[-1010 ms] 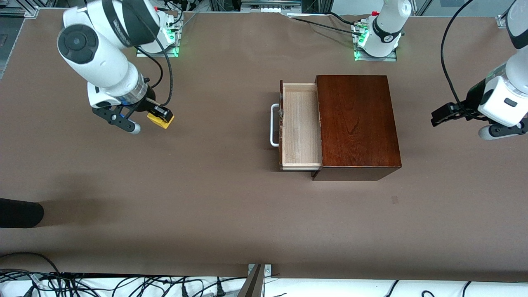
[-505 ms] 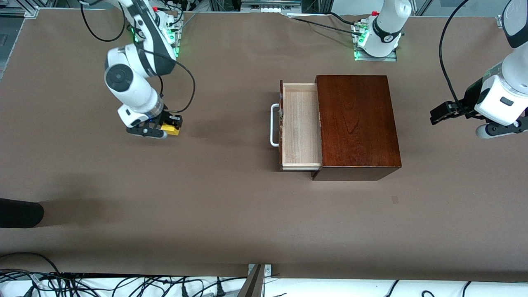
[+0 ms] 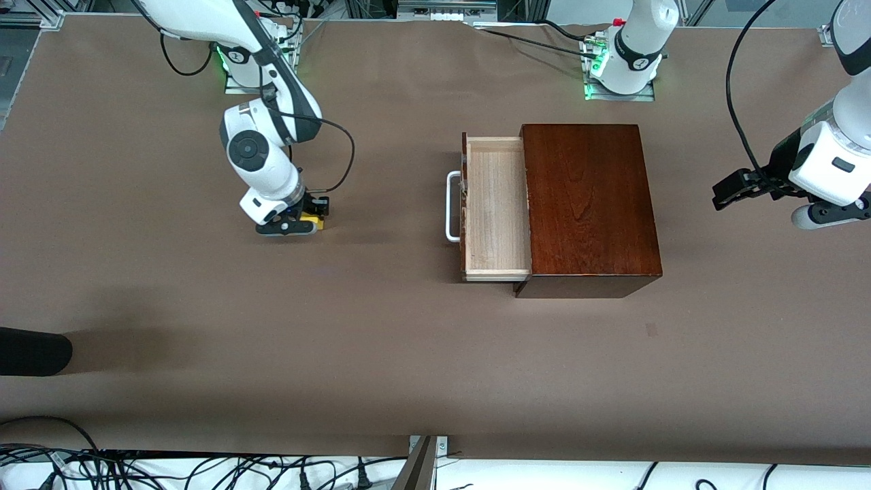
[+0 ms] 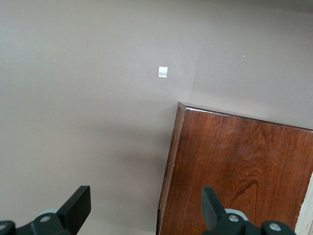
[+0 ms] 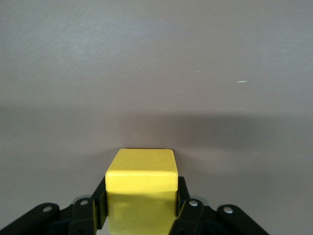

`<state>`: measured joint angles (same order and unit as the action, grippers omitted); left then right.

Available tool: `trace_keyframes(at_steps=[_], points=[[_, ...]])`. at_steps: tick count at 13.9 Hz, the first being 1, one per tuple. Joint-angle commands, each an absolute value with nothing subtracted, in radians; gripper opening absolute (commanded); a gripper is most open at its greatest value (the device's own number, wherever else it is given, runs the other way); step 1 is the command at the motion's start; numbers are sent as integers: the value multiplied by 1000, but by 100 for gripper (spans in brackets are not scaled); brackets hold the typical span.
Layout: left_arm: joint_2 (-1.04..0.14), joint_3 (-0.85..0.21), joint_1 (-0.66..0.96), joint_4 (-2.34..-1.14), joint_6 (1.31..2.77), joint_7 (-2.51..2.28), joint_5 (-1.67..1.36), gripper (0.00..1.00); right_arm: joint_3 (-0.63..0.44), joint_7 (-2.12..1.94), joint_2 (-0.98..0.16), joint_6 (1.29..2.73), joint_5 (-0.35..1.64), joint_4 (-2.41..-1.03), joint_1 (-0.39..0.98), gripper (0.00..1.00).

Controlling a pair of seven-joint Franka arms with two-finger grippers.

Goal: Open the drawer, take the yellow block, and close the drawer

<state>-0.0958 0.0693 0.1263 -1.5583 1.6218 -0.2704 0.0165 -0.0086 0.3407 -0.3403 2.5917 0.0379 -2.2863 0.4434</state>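
- yellow block (image 3: pixel 315 220) pinched in the right claw (image 3: pixel 303 219), low over the counter (image 3: pixel 381 354)
- drawer (image 3: pixel 495 207) stands pulled out
- left claw (image 3: pixel 765 197) waits, fingers spread

1. The left claw (image 4: pixel 146 213) stands wide open, its fingertips (image 4: pixel 78 204) apart.
2. Below it lies a corner of the glossy red-brown wooden box (image 4: pixel 239 171).
3. A small pale square mark (image 4: pixel 163 71) sits on the brown worktop (image 4: pixel 73 98), apart from the box.
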Motion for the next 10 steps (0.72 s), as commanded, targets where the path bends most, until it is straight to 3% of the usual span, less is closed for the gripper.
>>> trace_keyframes(at_steps=[1, 2, 3, 4, 5, 7, 10], points=[[-78, 80, 103, -1546, 1612, -271, 23, 100, 9, 314, -333, 2599, 55, -2279, 443, 0], [-81, 78, 103, -1545, 1617, -281, -1, 100, 9, 316, -330, 2597, 55, -2279, 443, 0], [-86, 78, 103, -1545, 1621, -288, -17, 100, 9, 321, -330, 2596, 55, -2278, 443, 17], [-89, 77, 107, -1545, 1621, -293, -17, 100, 9, 327, -328, 2592, 57, -2276, 443, 67], [-89, 75, 101, -1545, 1621, -291, -31, 100, 9, 322, -321, 2589, 58, -2275, 443, 100], [-103, 77, 100, -1545, 1621, -282, -66, 100, 8, 321, -285, 2522, 60, -2257, 443, 100], [-107, 63, 132, -1528, 1615, -314, -66, 100, -55, 315, -236, 2287, 63, -2130, 440, 100]])
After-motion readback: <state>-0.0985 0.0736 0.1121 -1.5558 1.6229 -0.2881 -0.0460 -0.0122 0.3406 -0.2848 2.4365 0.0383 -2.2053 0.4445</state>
